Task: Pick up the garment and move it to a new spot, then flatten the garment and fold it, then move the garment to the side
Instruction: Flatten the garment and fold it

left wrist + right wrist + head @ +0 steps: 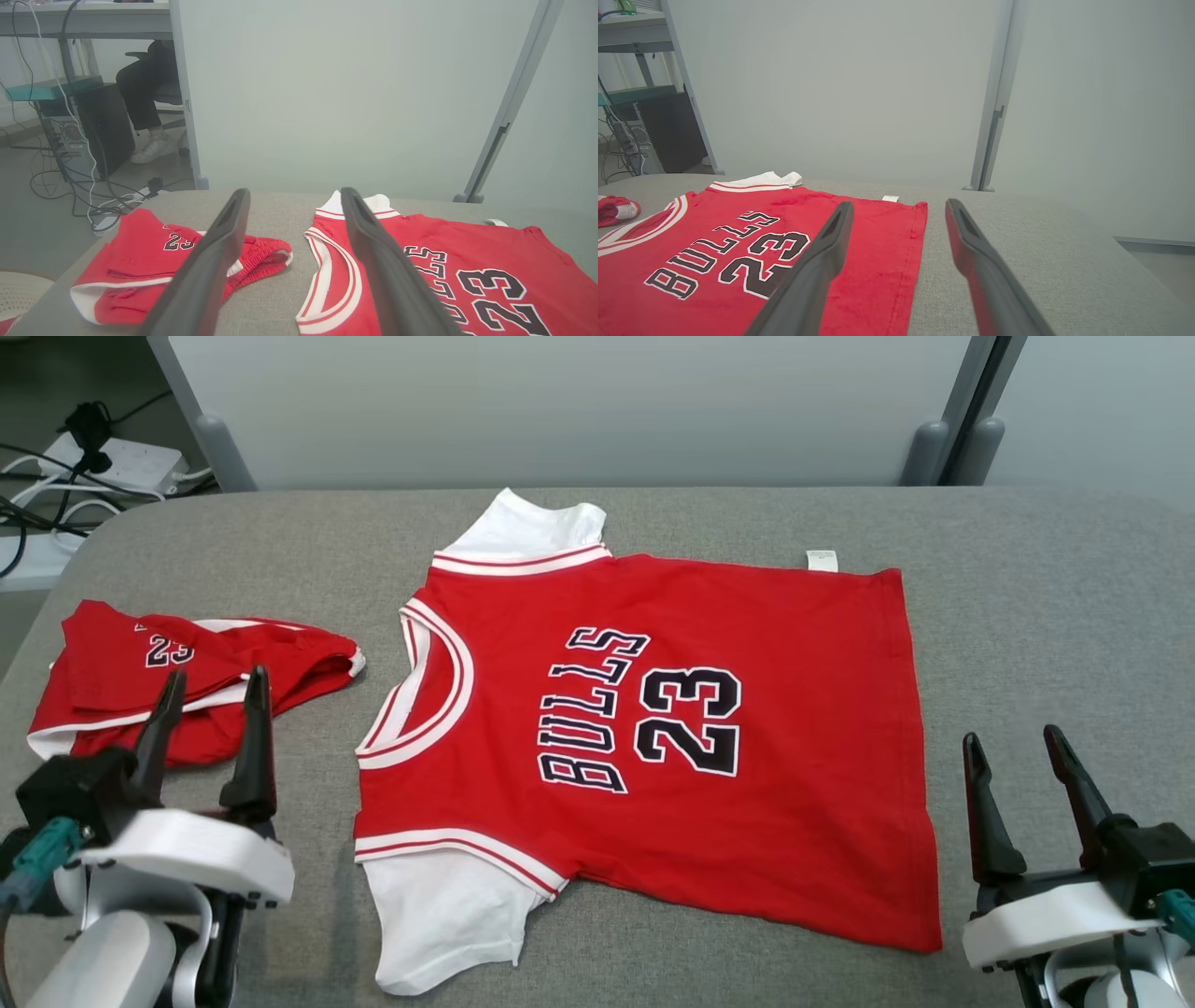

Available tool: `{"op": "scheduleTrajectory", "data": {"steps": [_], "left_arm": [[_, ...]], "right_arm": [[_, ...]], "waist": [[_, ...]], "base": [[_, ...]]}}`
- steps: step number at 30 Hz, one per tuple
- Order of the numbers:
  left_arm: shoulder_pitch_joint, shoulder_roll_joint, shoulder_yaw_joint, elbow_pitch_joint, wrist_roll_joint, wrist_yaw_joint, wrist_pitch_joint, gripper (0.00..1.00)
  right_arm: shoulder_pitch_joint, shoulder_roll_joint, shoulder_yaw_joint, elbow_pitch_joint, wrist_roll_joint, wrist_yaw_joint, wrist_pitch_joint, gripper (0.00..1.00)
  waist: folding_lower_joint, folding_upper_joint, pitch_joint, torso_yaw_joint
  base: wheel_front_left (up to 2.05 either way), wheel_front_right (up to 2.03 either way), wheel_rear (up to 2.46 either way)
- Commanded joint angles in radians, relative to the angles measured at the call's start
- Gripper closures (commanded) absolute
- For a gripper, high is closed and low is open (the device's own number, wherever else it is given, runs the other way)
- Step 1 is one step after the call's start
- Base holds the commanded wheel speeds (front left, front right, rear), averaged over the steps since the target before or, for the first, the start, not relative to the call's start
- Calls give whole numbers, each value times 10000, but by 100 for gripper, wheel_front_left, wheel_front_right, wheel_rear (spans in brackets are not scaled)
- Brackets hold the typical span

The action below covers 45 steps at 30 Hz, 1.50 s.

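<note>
Left fingers, right fingers spread, empty. Jersey flat on counter, shorts at 9 o'clock. Best: pinch jersey corners at 7 and 5, lift evenly.

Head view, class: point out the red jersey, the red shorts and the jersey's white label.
red jersey [794, 728]: head view, plain red cloth right of the number 23.
red shorts [93, 672]: head view, red cloth left of its small 23.
white label [822, 560]: head view, middle of the tag at the jersey's far edge.

Your left gripper is raised at your left, jaws spread wide and holding nothing; your right gripper mirrors it at your right, jaws equally parted, both pointing forward.
</note>
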Motion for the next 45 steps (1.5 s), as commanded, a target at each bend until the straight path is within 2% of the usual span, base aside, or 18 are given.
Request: {"op": "scheduleTrajectory", "data": {"steps": [1, 8, 16, 34, 39, 45], "left_arm": [[-110, 367, 438, -105, 152, 59, -146, 0], [1292, 390, 317, -385, 564, 301, -612, 0], [2511, 194, 193, -1154, 683, 375, -772, 0], [2585, 170, 158, -1423, 525, 320, -689, 0], [2627, -3, -70, -1323, -79, 95, 51, 0], [2675, -230, -585, -825, -754, -416, 966, 0]], "right_arm": [[-183, -121, 225, -86, -116, 42, -175, 0], [406, -161, 100, 608, -379, 42, -447, 0], [1331, -146, -164, 349, -543, 42, -535, 0], [1594, -113, 164, -121, -356, 42, -541, 0], [1540, -112, 204, 104, -37, 42, -502, 0], [1801, -111, 249, 920, 300, 42, -292, 0]], "waist": [[0, -1, -53, -3], [0, -1, -340, 210], [0, -1, -653, 574], [0, -1, -547, 640], [0, -1, -504, 604], [0, -1, -278, 513]], "base": [[0, 0, 0], [0, 0, 0], [0, 0, 0], [0, 0, 0], [0, 0, 0], [0, 0, 0]]}}
